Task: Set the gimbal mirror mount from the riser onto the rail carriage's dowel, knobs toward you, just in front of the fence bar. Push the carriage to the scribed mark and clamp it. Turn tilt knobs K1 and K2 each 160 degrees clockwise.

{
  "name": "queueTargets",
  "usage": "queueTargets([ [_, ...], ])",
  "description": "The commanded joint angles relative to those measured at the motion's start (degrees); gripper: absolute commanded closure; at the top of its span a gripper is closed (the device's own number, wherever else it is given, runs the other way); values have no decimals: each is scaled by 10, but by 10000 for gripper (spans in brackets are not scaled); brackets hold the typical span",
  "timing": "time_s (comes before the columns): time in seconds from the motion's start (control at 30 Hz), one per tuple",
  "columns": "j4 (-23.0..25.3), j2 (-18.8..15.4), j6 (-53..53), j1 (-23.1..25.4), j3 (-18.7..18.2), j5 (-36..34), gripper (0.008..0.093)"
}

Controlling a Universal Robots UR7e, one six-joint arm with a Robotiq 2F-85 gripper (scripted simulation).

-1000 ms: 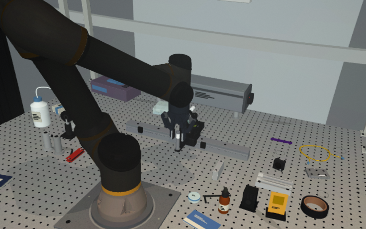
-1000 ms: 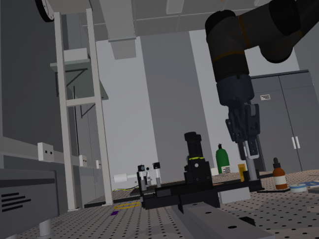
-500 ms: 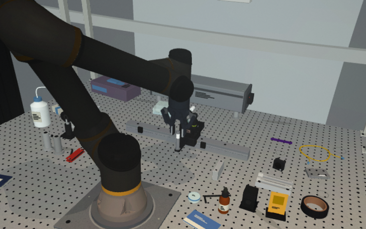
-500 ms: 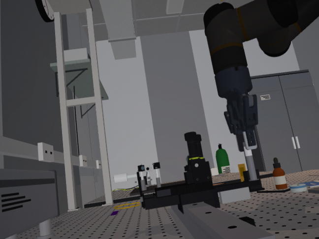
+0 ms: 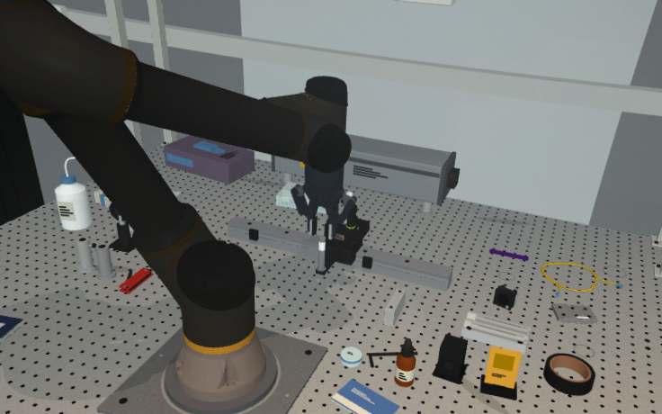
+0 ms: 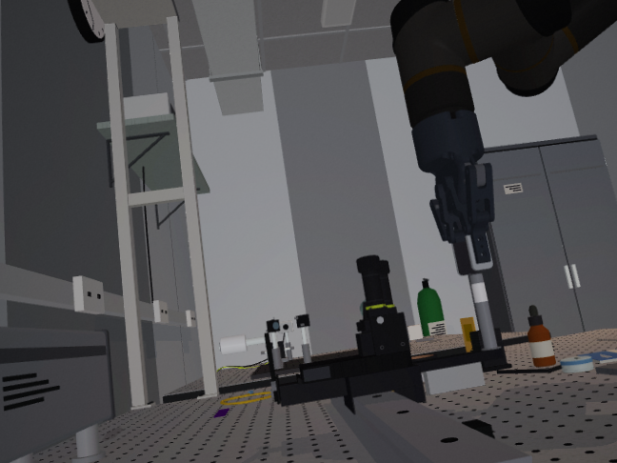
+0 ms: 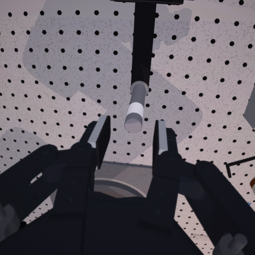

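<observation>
The black gimbal mirror mount (image 5: 352, 225) (image 6: 380, 319) sits on the black rail carriage (image 5: 347, 249) (image 6: 349, 379), which rides the long grey rail (image 5: 341, 254) (image 6: 428, 433). A black arm reaches out from the carriage toward the near side and ends in an upright grey handle with a white band (image 5: 320, 254) (image 6: 482, 314) (image 7: 135, 109). My gripper (image 5: 320, 225) (image 6: 476, 259) (image 7: 131, 140) hangs straight above that handle's top, just clear of it. Its fingers stand partly apart and hold nothing.
A purple box (image 5: 209, 158) and a grey instrument case (image 5: 390, 168) stand behind the rail. A wash bottle (image 5: 72, 202), two grey posts (image 5: 95, 258) and a red tool (image 5: 135, 279) lie left. A brown dropper bottle (image 5: 405, 366), tape roll (image 5: 569, 373) and yellow fibre (image 5: 571, 277) lie right.
</observation>
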State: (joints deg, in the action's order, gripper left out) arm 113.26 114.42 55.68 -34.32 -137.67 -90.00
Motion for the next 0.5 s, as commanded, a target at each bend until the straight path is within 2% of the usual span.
queueTargets([
  [0.0, 0, 0, 0, 0, 0, 0, 594],
  [0.47, 0, 0, 0, 0, 0, 0, 574],
])
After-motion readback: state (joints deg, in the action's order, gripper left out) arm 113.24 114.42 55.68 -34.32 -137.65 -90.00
